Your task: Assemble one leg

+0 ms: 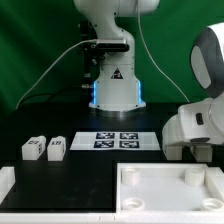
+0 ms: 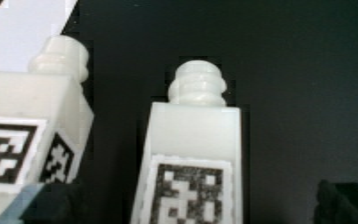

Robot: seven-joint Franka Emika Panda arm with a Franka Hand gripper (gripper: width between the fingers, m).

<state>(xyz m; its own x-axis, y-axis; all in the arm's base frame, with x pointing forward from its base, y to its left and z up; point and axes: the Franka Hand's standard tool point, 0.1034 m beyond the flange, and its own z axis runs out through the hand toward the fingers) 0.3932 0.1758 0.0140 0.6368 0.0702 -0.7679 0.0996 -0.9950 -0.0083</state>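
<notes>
Gripper (image 2: 194, 212) is spread wide and holds nothing. In the wrist view only the dark fingertips (image 2: 350, 200) show, cut off by the frame edge and well apart, with no part clamped between them. Two legs lie side by side ahead of that camera, tags facing it, rounded knob ends pointing away. One leg (image 2: 202, 150) sits between the fingertips in the picture. The second leg (image 2: 34, 115) is just beside it, with a dark gap between them. One fingertip overlaps the second leg's edge, but contact cannot be told.

In the exterior view the arm's white wrist hangs at the exterior view's right, near the white panel (image 1: 165, 195), and the fingers are visible there. A near leg (image 1: 32, 148) and a neighbour leg (image 1: 57, 148) lie close together on the black table (image 1: 100, 175) at the exterior view's left. They are well apart from the arm and beside the marker board (image 1: 120, 140). Cannot tell whether this is the same pair the wrist camera sees.
</notes>
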